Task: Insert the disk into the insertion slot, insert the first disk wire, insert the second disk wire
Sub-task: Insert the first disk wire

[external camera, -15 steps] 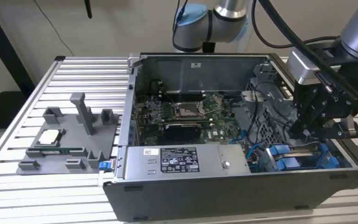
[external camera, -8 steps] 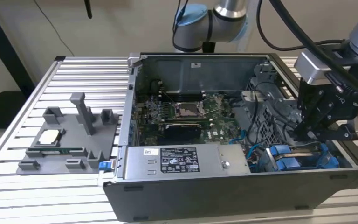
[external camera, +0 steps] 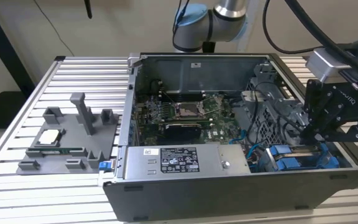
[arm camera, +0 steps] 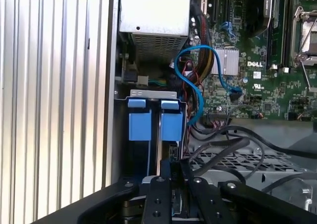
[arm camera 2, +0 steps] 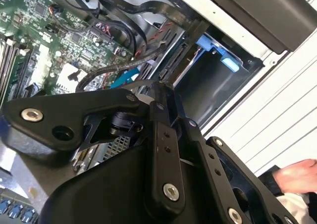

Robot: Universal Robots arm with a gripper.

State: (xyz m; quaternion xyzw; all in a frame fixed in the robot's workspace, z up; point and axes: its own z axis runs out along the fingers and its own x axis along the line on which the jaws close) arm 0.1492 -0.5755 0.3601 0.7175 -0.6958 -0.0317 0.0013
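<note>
The disk [arm camera: 140, 126] stands in the insertion slot [arm camera: 153, 92] at the case's front corner, with a second blue tab beside it. In the exterior view its blue frame [external camera: 291, 156] lies just below my gripper [external camera: 308, 135]. My gripper [arm camera: 174, 170] hovers right over the slot's inner end and looks shut on a black disk wire [arm camera: 218, 147] that runs off toward the motherboard. The second wrist view shows the gripper [arm camera 2: 159, 91] meeting that black wire [arm camera 2: 106, 80], with the blue frame [arm camera 2: 218, 53] beyond. A blue disk wire [arm camera: 190, 85] loops from the board to the slot.
The grey power-supply box [external camera: 179, 161] with a white sticker sits beside the slot. The motherboard [external camera: 185, 112] fills the case floor. A grey fixture tray [external camera: 67, 135] lies on the slatted table at the exterior view's left. A person's hand [arm camera 2: 297, 177] rests outside the case.
</note>
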